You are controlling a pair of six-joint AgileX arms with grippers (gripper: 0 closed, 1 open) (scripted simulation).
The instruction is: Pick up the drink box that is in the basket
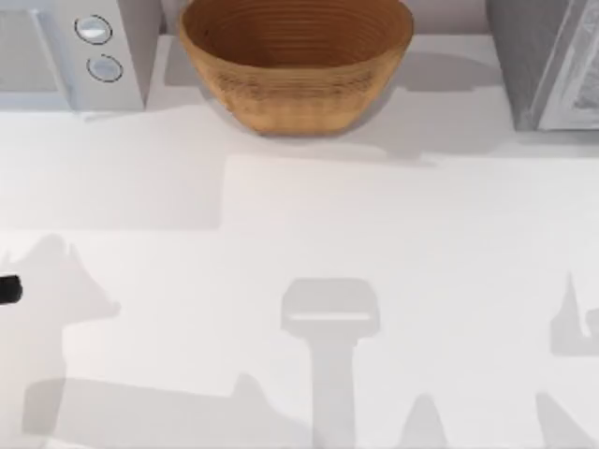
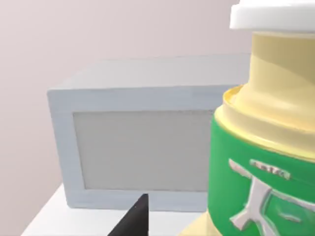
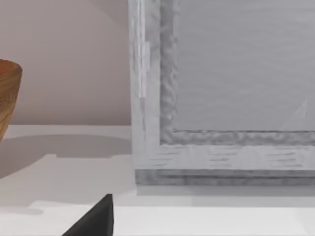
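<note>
The tan woven basket (image 1: 296, 65) stands at the back middle of the table, its ridged inside partly in view; its rim (image 3: 9, 93) also appears in the right wrist view. The drink box is hidden or out of view. A black bit of my left gripper (image 1: 7, 290) pokes in at the table's left edge, far from the basket. A dark part of that gripper (image 2: 135, 219) sits low in the left wrist view. A dark part of my right gripper (image 3: 96, 219) shows in the right wrist view, well short of the basket.
A white microwave (image 1: 70, 56) stands at the back left and a grey appliance (image 1: 547, 61) at the back right. Close to the left wrist camera is a yellow bottle (image 2: 266, 147) with a green label and white cap. Arm shadows fall on the white tabletop (image 1: 299, 234).
</note>
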